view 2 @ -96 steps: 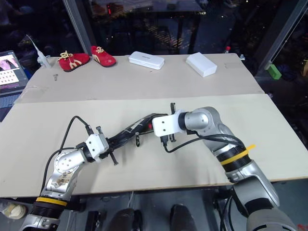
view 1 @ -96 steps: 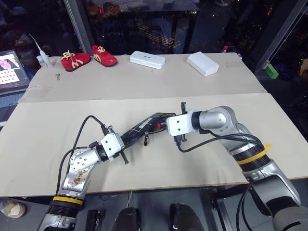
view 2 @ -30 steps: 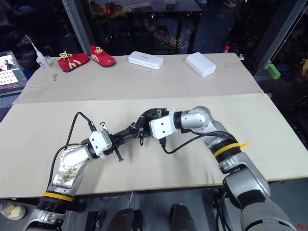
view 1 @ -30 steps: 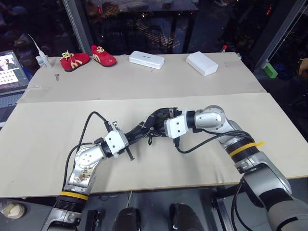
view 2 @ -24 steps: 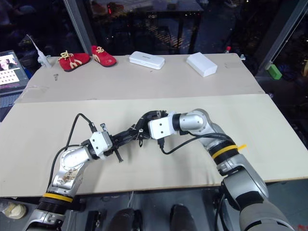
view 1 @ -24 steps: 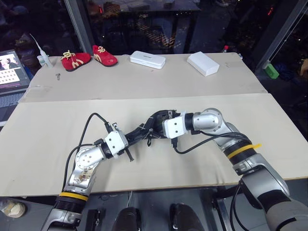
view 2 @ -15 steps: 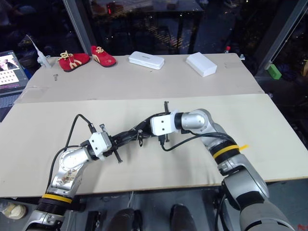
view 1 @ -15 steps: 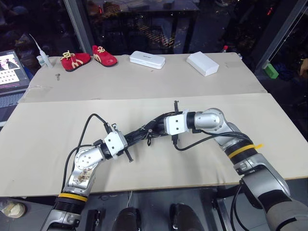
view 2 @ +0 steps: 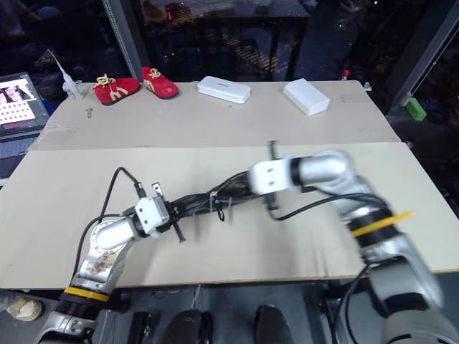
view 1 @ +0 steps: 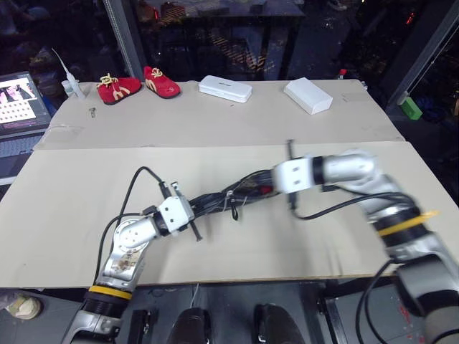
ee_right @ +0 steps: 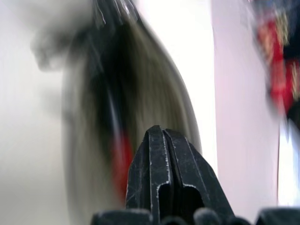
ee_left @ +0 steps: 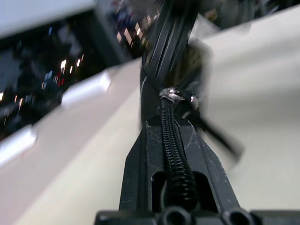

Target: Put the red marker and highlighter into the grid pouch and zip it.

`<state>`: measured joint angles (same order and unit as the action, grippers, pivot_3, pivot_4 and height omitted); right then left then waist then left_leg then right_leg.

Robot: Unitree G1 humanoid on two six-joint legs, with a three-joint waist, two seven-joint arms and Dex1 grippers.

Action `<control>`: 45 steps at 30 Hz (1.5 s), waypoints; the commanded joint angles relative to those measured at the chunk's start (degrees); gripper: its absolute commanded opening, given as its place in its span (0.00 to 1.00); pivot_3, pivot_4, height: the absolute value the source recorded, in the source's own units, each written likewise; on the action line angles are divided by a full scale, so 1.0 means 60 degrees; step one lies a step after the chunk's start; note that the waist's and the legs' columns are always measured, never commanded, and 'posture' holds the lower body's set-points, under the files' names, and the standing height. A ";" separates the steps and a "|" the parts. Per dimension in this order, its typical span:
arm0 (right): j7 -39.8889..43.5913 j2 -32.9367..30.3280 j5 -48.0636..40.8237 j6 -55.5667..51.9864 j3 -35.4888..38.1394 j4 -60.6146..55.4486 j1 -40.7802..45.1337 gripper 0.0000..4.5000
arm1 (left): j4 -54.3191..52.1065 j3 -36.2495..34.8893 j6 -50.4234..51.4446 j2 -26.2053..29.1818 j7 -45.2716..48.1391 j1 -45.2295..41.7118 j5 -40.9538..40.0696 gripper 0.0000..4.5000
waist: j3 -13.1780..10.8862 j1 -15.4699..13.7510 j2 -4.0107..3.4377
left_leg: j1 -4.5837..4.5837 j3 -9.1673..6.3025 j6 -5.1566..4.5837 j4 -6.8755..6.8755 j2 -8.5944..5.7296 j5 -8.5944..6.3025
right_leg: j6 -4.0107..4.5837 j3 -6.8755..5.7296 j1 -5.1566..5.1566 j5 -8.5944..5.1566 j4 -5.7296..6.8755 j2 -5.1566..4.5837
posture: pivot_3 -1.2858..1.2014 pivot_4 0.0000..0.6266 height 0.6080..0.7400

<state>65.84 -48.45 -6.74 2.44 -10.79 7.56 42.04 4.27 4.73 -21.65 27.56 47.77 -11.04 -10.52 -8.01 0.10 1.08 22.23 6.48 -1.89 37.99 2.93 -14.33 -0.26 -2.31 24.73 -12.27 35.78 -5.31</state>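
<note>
— Where's the pouch?
— Mid-table, stretched between both arms, a bit of red marker showing at its right end.
— Left fingers?
— Clamped on the pouch's zipper end.
— Right fingers?
— Pressed together at the marker end, gripping nothing I can make out.

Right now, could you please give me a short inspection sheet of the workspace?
Surface: beige table, seam across the middle.
Job's things: grid pouch held up between the arms; something red at its right end, likely the red marker; highlighter cannot be made out.
Clutter: red shoes and two white boxes at the far edge.
Grippers: left gripper shut on the pouch's zipper end; right gripper shut, nothing seen between its fingers.
Cables: black cable on the left arm, another under the right.
Surroundings: laptop at far left, dark room beyond.
</note>
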 commanded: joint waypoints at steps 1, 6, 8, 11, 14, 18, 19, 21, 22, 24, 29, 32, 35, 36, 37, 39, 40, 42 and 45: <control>-0.0036 0.0478 -0.0690 -0.0629 0.0235 -0.0900 -0.0529 0.01 | -0.0024 -0.0179 0.0005 0.0022 -0.0050 -0.0068 -0.0084 0.00 | 0.0002 0.0124 0.0004 | -0.0009 0.0000 0.0000 0.0000 0.0005 -0.0001 | 0.0005 0.0000 -0.0005 0.0002 0.0001 0.0010 | 0.52 0.24 1.00; -0.0598 0.1261 -0.0314 -0.0826 0.0187 -0.0618 -0.1078 0.01 | 0.0006 -0.0154 0.0040 -0.0018 -0.0023 -0.0185 -0.0061 0.00 | 0.0000 0.0142 0.0005 | -0.0058 -0.0002 0.0008 -0.0005 0.0010 0.0003 | 0.0015 0.0000 -0.0047 -0.0009 0.0011 0.0024 | 0.52 0.24 1.00; -0.0567 0.1256 -0.0473 -0.1305 0.0256 -0.0737 -0.1436 0.01 | -0.0038 -0.0162 0.0057 -0.0011 -0.0023 -0.0183 -0.0065 0.00 | 0.0000 0.0099 0.0005 | -0.0040 -0.0002 0.0009 -0.0004 0.0001 0.0004 | 0.0012 0.0000 -0.0042 -0.0009 0.0007 0.0015 | 0.52 0.24 1.00; -0.0525 0.1272 -0.0774 -0.2073 0.0304 -0.1170 -0.2062 0.01 | -0.0086 -0.0177 0.0044 0.0028 -0.0001 -0.0117 -0.0070 0.00 | 0.0001 -0.0044 0.0008 | -0.0022 -0.0001 -0.0002 -0.0002 -0.0004 -0.0002 | -0.0004 -0.0008 -0.0046 -0.0012 -0.0010 0.0000 | 0.52 0.24 1.00; -0.0760 0.1667 -0.1121 -0.3147 0.0110 -0.1860 -0.2789 0.01 | -0.0046 -0.0186 0.0009 0.0040 0.0014 -0.0082 -0.0071 0.00 | 0.0000 -0.0091 0.0008 | -0.0004 -0.0003 -0.0013 -0.0002 -0.0008 -0.0009 | -0.0007 -0.0009 -0.0037 -0.0013 -0.0024 -0.0005 | 0.52 0.24 1.00; -0.2114 0.3060 -0.1364 -0.4197 0.0224 -0.2112 -0.3149 0.07 | 0.0095 -0.0138 -0.0014 0.0002 0.0062 -0.0164 -0.0064 0.00 | 0.0001 -0.0002 0.0008 | -0.0022 -0.0006 -0.0011 -0.0002 -0.0007 -0.0008 | -0.0004 -0.0005 -0.0042 -0.0013 -0.0014 0.0008 | 0.52 0.24 1.00; -0.2163 0.3269 -0.1506 -0.4411 0.0213 -0.2298 -0.3268 0.13 | 0.0119 -0.0122 -0.0017 -0.0006 0.0080 -0.0192 -0.0060 0.00 | 0.0001 0.0009 0.0008 | -0.0026 -0.0007 -0.0007 -0.0002 -0.0006 -0.0006 | -0.0002 -0.0003 -0.0041 -0.0013 -0.0007 0.0010 | 0.52 0.24 1.00; -0.2308 0.3539 -0.1498 -0.4739 0.0027 -0.2622 -0.3456 0.25 | 0.0175 -0.0119 -0.0009 -0.0024 0.0102 -0.0267 -0.0067 0.00 | 0.0001 0.0002 0.0008 | -0.0028 -0.0017 0.0003 -0.0002 -0.0008 0.0000 | -0.0002 -0.0005 -0.0044 -0.0013 0.0001 0.0012 | 0.52 0.24 1.00; -0.2346 0.3592 -0.1471 -0.4833 -0.0043 -0.2724 -0.3504 0.32 | 0.0190 -0.0124 -0.0005 -0.0030 0.0107 -0.0289 -0.0069 0.00 | 0.0001 0.0001 0.0008 | -0.0030 -0.0019 0.0003 -0.0002 -0.0006 0.0001 | -0.0002 -0.0006 -0.0045 -0.0013 0.0002 0.0012 | 0.52 0.24 1.00; -0.2449 0.3714 -0.1589 -0.5254 -0.0160 -0.3050 -0.3590 0.48 | 0.0219 -0.0116 -0.0034 -0.0039 0.0129 -0.0306 -0.0060 0.00 | 0.0001 -0.0008 0.0008 | -0.0025 -0.0023 0.0003 -0.0002 -0.0008 0.0001 | -0.0003 -0.0006 -0.0045 -0.0014 -0.0002 0.0009 | 0.52 0.24 1.00; -0.3006 0.4398 -0.1162 -0.5364 -0.0794 -0.2668 -0.3534 0.86 | 0.0239 -0.0056 -0.0075 -0.0104 0.0133 -0.0312 -0.0036 0.00 | 0.0001 0.0002 0.0009 | -0.0019 -0.0022 -0.0001 -0.0002 -0.0012 -0.0002 | -0.0005 -0.0009 -0.0043 -0.0014 -0.0008 0.0010 | 0.52 0.24 1.00; -0.3344 0.5012 -0.1064 -0.5362 -0.0995 -0.2309 -0.3175 0.95 | 0.0340 -0.0027 -0.0121 -0.0166 0.0134 -0.0338 0.0007 0.00 | 0.0001 0.0059 0.0009 | -0.0022 -0.0021 0.0000 -0.0002 -0.0010 -0.0001 | -0.0004 -0.0009 -0.0042 -0.0014 -0.0003 0.0014 | 0.52 0.24 1.00; -0.3776 0.5586 -0.0850 -0.5228 -0.1063 -0.1731 -0.2661 0.95 | 0.0451 0.0005 -0.0170 -0.0238 0.0120 -0.0360 0.0041 0.00 | 0.0001 0.0110 0.0009 | -0.0024 -0.0021 0.0003 -0.0001 -0.0011 0.0001 | -0.0004 -0.0007 -0.0042 -0.0013 0.0002 0.0014 | 0.52 0.24 1.00; -0.3822 0.5734 -0.0850 -0.5228 -0.1070 -0.1618 -0.2515 0.95 | 0.0476 0.0013 -0.0187 -0.0255 0.0116 -0.0358 0.0050 0.00 | 0.0001 0.0108 0.0009 | -0.0025 -0.0021 0.0003 0.0000 -0.0012 0.0001 | -0.0004 -0.0006 -0.0044 -0.0013 0.0002 0.0013 | 0.52 0.24 1.00; -0.3837 0.5825 -0.0852 -0.5225 -0.1069 -0.1539 -0.2417 0.95 | 0.0497 0.0022 -0.0197 -0.0270 0.0111 -0.0364 0.0061 0.00 | 0.0001 0.0108 0.0009 | -0.0025 -0.0021 0.0003 0.0000 -0.0012 0.0001 | -0.0004 -0.0007 -0.0045 -0.0013 0.0002 0.0013 | 0.52 0.24 1.00; -0.3794 0.5990 -0.0886 -0.5204 -0.1117 -0.1454 -0.2211 0.95 | 0.0520 0.0027 -0.0205 -0.0295 0.0109 -0.0368 0.0062 0.00 | 0.0001 0.0101 0.0009 | -0.0022 -0.0024 0.0003 0.0000 -0.0010 0.0001 | -0.0004 -0.0010 -0.0043 -0.0014 0.0001 0.0014 | 0.52 0.24 1.00; -0.3781 0.6036 -0.0878 -0.5185 -0.1138 -0.1427 -0.2149 0.95 | 0.0525 0.0025 -0.0206 -0.0302 0.0109 -0.0369 0.0061 0.00 | 0.0002 0.0097 0.0009 | -0.0017 -0.0024 0.0003 0.0000 -0.0010 0.0000 | -0.0005 -0.0016 -0.0042 -0.0014 0.0001 0.0014 | 0.52 0.24 1.00; -0.3796 0.6090 -0.0778 -0.5139 -0.1192 -0.1309 -0.2036 0.95 | 0.0538 0.0025 -0.0216 -0.0313 0.0111 -0.0371 0.0063 0.00 | 0.0001 0.0097 0.0009 | -0.0005 -0.0023 0.0003 0.0000 -0.0010 0.0000 | -0.0005 -0.0022 -0.0035 -0.0014 -0.0001 0.0013 | 0.52 0.24 1.00; -0.3670 0.6112 -0.0789 -0.5152 -0.1211 -0.1192 -0.1907 0.95 | 0.0589 0.0019 -0.0233 -0.0335 0.0111 -0.0403 0.0079 0.00 | 0.0001 0.0104 0.0009 | -0.0003 -0.0023 0.0002 0.0000 -0.0013 0.0000 | -0.0005 -0.0021 -0.0035 -0.0013 -0.0003 0.0007 | 0.52 0.24 1.00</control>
<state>43.43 -12.15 -11.41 -29.97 -18.29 1.39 29.14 8.23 5.17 -21.39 25.70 48.46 -12.67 -9.83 -8.00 0.72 1.13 22.19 6.34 -1.88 37.99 2.85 -14.32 -0.29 -2.43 24.52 -12.35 35.77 -5.27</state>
